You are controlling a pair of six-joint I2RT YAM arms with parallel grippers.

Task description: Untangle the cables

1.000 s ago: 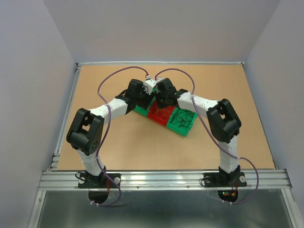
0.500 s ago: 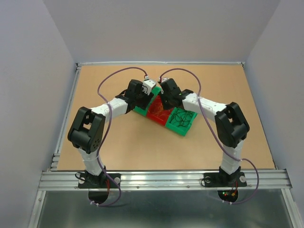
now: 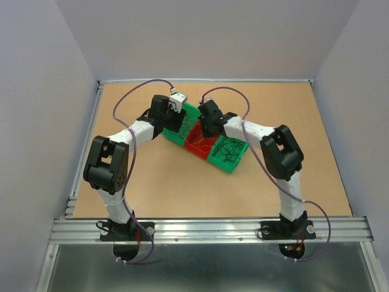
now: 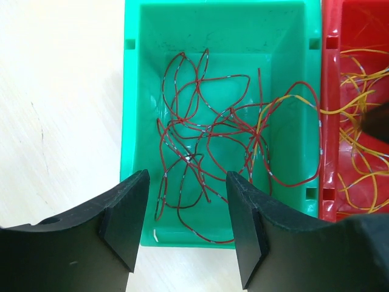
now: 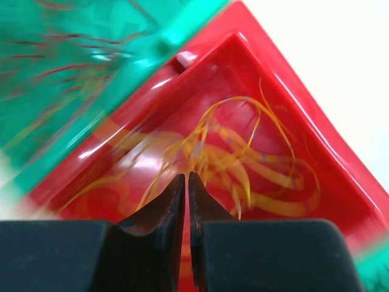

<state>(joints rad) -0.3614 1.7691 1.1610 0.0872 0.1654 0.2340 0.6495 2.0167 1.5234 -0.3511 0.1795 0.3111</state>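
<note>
The left gripper [image 4: 187, 182], spread and empty, had drawn back above the green bin [image 4: 134, 121] of red cables [image 4: 213, 131], one yellow strand [image 4: 276, 102] among them. The right gripper [image 5: 186, 182], nearly pressed together, hung over yellow cables [image 5: 231, 158] in the red bin [image 5: 304, 134]. Sorting looked unfinished.

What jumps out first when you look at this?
Three bright bins sit in a row mid-table. The left claw hangs open over the left green bin, which is full of curly red wires. The right claw, nearly shut, points into the red bin at a nest of yellow wires. The right green bin holds black wires.
</note>
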